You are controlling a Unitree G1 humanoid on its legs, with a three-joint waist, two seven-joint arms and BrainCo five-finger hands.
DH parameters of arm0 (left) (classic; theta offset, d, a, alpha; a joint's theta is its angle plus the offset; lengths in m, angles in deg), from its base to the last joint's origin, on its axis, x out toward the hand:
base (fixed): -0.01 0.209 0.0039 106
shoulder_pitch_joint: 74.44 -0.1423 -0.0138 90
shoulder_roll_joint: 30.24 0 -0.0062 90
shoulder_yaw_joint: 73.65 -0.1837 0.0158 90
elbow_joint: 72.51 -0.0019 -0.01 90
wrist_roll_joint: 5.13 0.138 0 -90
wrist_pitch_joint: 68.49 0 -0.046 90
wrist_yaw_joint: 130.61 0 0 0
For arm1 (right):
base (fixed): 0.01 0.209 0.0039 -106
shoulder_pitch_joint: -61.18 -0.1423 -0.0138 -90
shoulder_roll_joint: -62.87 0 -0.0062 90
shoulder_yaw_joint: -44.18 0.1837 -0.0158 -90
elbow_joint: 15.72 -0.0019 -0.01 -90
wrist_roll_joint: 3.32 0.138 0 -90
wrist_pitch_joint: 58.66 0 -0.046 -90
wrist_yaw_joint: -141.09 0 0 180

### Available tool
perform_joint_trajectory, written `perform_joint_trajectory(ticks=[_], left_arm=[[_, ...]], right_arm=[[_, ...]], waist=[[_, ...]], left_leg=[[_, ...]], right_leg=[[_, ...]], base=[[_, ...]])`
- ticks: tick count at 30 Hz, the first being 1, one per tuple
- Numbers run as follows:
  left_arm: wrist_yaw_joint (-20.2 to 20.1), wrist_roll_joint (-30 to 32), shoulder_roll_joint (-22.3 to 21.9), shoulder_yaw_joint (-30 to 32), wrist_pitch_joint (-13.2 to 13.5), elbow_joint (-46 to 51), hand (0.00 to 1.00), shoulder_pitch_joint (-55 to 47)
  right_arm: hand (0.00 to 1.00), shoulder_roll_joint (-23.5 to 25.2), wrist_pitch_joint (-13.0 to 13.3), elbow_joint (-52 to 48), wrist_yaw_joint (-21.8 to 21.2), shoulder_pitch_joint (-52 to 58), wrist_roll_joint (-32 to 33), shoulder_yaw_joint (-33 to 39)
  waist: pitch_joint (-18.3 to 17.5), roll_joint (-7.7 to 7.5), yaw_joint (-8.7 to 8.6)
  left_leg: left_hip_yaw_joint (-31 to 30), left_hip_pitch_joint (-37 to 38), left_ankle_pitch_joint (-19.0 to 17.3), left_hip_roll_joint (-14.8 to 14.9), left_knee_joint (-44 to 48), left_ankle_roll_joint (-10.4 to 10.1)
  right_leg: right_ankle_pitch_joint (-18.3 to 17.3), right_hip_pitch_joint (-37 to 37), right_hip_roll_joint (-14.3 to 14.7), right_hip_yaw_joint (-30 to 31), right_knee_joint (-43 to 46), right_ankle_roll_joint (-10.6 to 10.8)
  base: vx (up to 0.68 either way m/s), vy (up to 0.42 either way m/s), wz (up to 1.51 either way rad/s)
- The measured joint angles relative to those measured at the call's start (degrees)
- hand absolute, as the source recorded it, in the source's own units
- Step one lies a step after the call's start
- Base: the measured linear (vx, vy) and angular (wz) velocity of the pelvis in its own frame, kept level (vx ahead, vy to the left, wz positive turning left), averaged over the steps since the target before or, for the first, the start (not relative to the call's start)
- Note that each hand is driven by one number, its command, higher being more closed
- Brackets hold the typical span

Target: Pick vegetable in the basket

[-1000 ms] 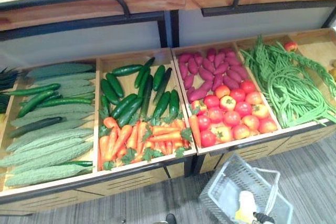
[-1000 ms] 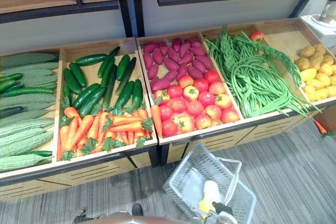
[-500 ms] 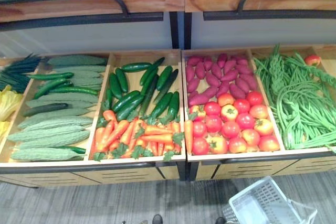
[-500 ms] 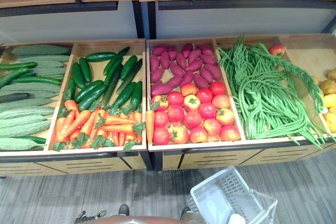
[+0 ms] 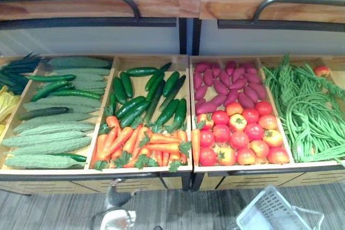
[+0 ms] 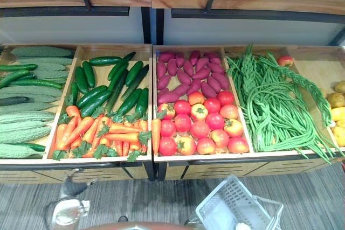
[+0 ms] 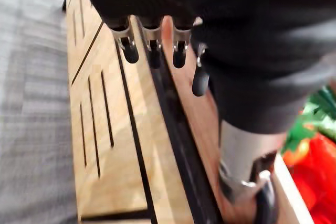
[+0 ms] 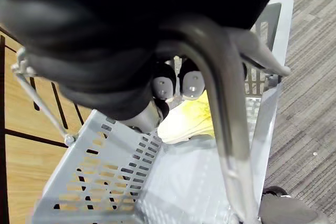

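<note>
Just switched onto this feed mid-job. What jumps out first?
The red tomatoes and orange carrots at the front of the two middle bins, with long green beans to their right. At lower right, the right robot hand is curled round the handle of a grey basket holding something pale yellow.

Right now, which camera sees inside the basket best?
The right wrist view. It looks straight down into the grey basket, showing a pale yellow vegetable inside and the right hand curled round the handle. Both eye views catch just part of the basket at their lower edge. The left wrist view faces the wooden stand.
</note>
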Motion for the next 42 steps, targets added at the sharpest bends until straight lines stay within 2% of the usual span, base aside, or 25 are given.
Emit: perform_joint_trajectory(ticks=[2, 4, 6, 8, 10, 12, 20, 24, 30, 38, 42], left_arm=[[0.60, 3.09, 2.20, -0.88, 1.38, 7.89, 0.00, -3.33], [0.86, 5.02, 5.20, -2.42, 4.26, 15.51, 0.00, -4.19], [0.86, 7.43, 9.11, -5.83, 8.79, 23.77, 0.00, -4.32], [0.81, 7.72, 10.70, -6.82, 10.50, 25.80, 0.00, -4.24], [0.61, 9.03, 13.41, -7.19, 12.07, 27.15, 0.00, -3.93], [0.22, 9.30, 16.43, -7.42, 13.34, 28.14, 0.00, -3.42], [-0.17, 10.97, 25.66, -9.01, 13.94, 28.38, 0.00, -2.46], [-1.99, 13.91, 31.76, -13.04, 14.00, 26.18, 0.00, 0.62], [-4.19, 14.52, 33.74, -18.17, 13.79, 19.42, 0.00, 6.24], [-4.23, 18.28, 34.57, -28.32, 12.48, 9.18, 0.00, 16.99], [-4.00, 18.86, 33.79, -31.21, 10.05, 3.01, 0.00, 23.23]], right_arm=[[1.00, -0.46, 1.26, -1.09, -0.12, 1.39, 0.06, -1.47], [1.00, -1.66, 1.80, -0.94, -0.44, 1.77, 0.05, -1.54], [1.00, -4.68, 2.59, 0.41, -1.24, 1.61, 0.07, -1.78], [1.00, -5.94, 2.83, 1.30, -1.58, 1.23, 0.13, -2.12], [1.00, -7.52, 2.97, 1.46, -1.64, 1.18, 0.64, -3.61], [1.00, -8.76, 3.13, 2.80, -1.78, 1.01, 0.71, -4.33], [1.00, -10.44, 3.18, 4.21, -2.75, 1.05, 0.74, -6.75], [1.00, -11.06, 3.18, 3.89, -2.81, 1.12, 0.64, -8.19], [1.00, -11.04, 3.10, 2.71, -2.85, 1.80, 0.47, -9.62], [1.00, -10.73, 2.89, -2.88, -2.90, 1.97, -0.57, -12.84], [1.00, -10.30, 2.78, -4.98, -2.84, 1.41, -0.57, -13.18]], waist=[[-0.21, 0.05, 0.25], [-0.47, 0.21, 0.29], [-2.22, 0.78, -0.68], [-2.49, 0.99, -1.11], [-3.07, 1.82, -2.39], [-3.10, 1.99, -2.55], [-2.85, 1.52, -2.69], [-2.82, 1.50, -2.68], [-2.57, 1.43, -2.66], [-0.79, 1.79, -2.52], [0.24, 1.43, -2.46]], left_leg=[[0.56, 0.06, -0.21, -0.21, 0.00, 0.14], [0.56, -0.09, -0.33, -0.67, -0.01, 0.34], [0.06, -1.25, -0.44, -1.47, -0.01, 0.60], [-0.28, -1.23, -0.51, -1.69, 0.00, 0.73], [-0.26, -1.25, -0.68, -1.87, 0.00, 0.90], [-0.36, -1.25, -0.75, -1.86, 0.01, 0.99], [-0.08, -1.29, -1.12, -2.50, 0.07, 1.40], [0.84, -1.58, -1.45, -3.05, 0.72, 1.83], [2.03, -0.82, -1.49, -3.35, 0.44, 1.89], [4.09, -0.91, -1.48, -3.40, 0.26, 1.88], [5.07, -1.24, -1.49, -3.32, 0.02, 1.86]], right_leg=[[0.58, 0.13, 0.03, 0.45, -0.98, 0.09], [0.63, 0.00, 0.03, 0.52, -1.36, 0.14], [0.99, -0.80, -0.50, 0.67, -2.00, 0.52], [1.26, -0.81, -0.60, 0.91, -2.23, 0.62], [1.40, -0.77, -0.69, 1.06, -2.31, 0.61], [1.41, -0.89, -0.60, 1.32, -2.34, 0.59], [1.49, -1.55, -1.22, 1.87, -2.12, 0.50], [2.07, -1.93, -1.74, 3.13, -2.20, 0.42], [2.39, -1.96, -1.98, 4.13, -2.27, 0.65], [3.23, -2.73, -1.94, 5.26, -2.96, 0.76], [3.27, -3.80, -1.80, 6.12, -2.94, 0.80]], base=[[-0.02, 0.020, -0.12], [-0.01, 0.006, -0.02], [0.03, 0.037, 0.02], [0.05, 0.023, -0.04], [0.08, 0.020, -0.06], [0.06, 0.003, -0.06], [0.00, 0.007, -0.02], [-0.02, 0.023, -0.10], [-0.02, 0.007, -0.10], [0.00, -0.005, -0.10], [0.02, -0.013, -0.10]])
